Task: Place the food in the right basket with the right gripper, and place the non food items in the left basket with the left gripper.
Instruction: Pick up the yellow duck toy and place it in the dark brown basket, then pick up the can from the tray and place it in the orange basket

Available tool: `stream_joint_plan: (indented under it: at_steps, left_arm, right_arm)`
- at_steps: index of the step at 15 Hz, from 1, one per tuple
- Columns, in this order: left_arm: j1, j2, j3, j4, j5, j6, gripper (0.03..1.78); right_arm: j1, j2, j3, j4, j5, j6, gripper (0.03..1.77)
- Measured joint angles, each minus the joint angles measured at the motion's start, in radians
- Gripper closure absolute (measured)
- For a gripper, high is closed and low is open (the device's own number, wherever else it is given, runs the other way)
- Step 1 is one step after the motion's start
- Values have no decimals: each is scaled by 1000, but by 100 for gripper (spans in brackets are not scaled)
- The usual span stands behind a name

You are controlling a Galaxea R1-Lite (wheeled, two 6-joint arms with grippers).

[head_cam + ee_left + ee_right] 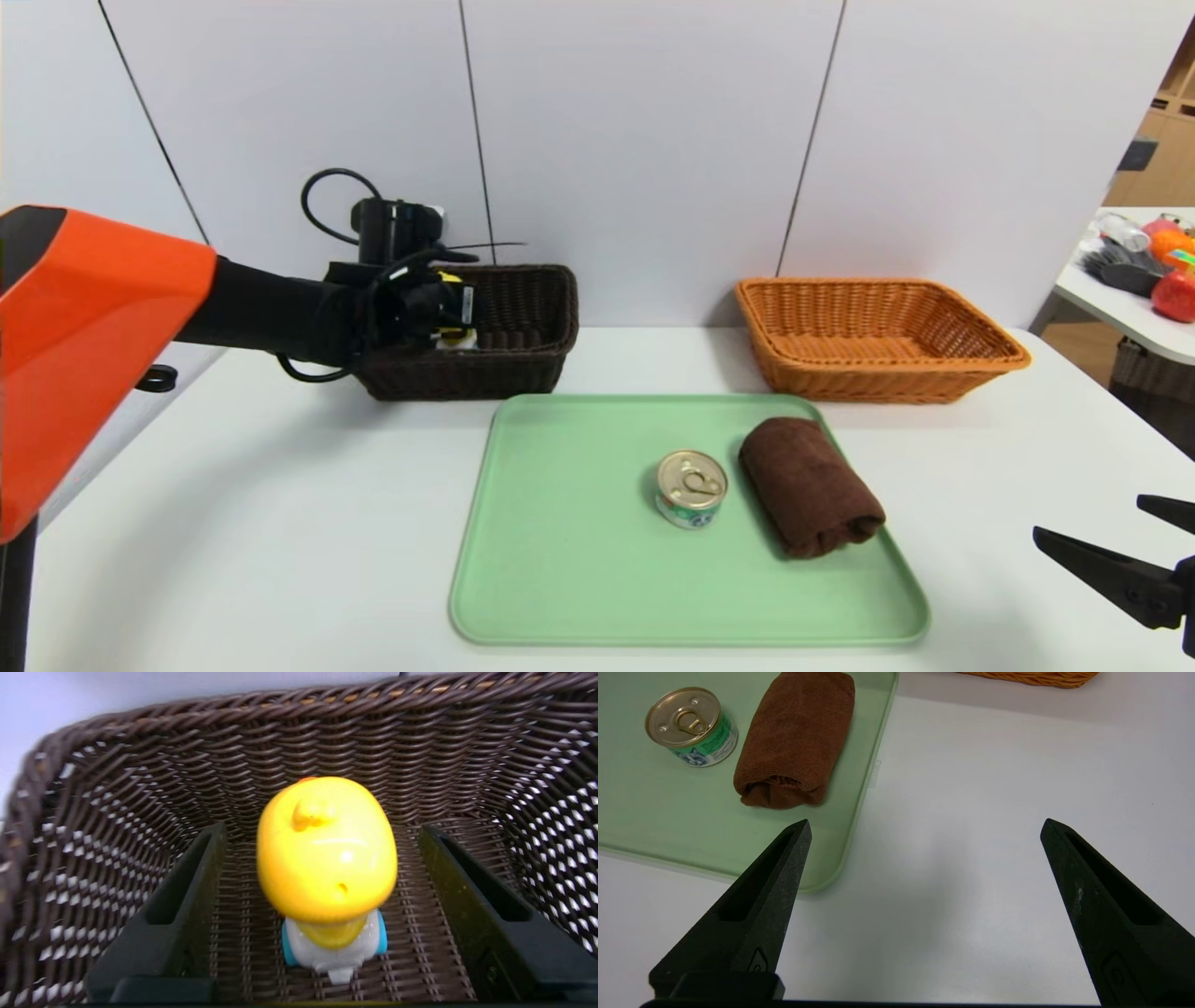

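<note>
one item binned, two left on the tray

one of three things is sorted: the yellow duck toy stands upright on the floor of the dark brown basket, which sits at the back left of the worktop. the left end effector reaches into that basket with its jaws spread to either side of the toy and a clear gap on both sides, so the toy looks released rather than held. the step in hand reads as the end of the toy's drop-off. the next move, by that reading, calls for the left arm to lift clear of the wicker wall without nudging the toy, then travel to the rolled brown towel.

the towel lies on the green tray, just beside the small tin can, so a grasp there needs care not to knock the can. the can has a gold pull-tab lid and a white-green label, and belongs in the orange-tan basket at the back right, which shows nothing inside.

the right end effector is parked low at the right of the worktop, jaws wide apart and holding nothing.

the toy is glossy yellow plastic with a rounded head, on a white base with blue wheels.
</note>
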Motion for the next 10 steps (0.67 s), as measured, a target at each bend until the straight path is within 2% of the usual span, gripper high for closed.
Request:
stream_joint_plan:
  at_steps: [5, 10]
  left_arm:
    - [-10, -154, 116, 38, 0, 9, 23]
    - [-59, -356, 288, 69, -1, 31, 17]
  right_arm:
    - [-1, -5, 2, -1, 0, 1, 10]
    - [0, -21, 3, -1, 9, -1, 10]
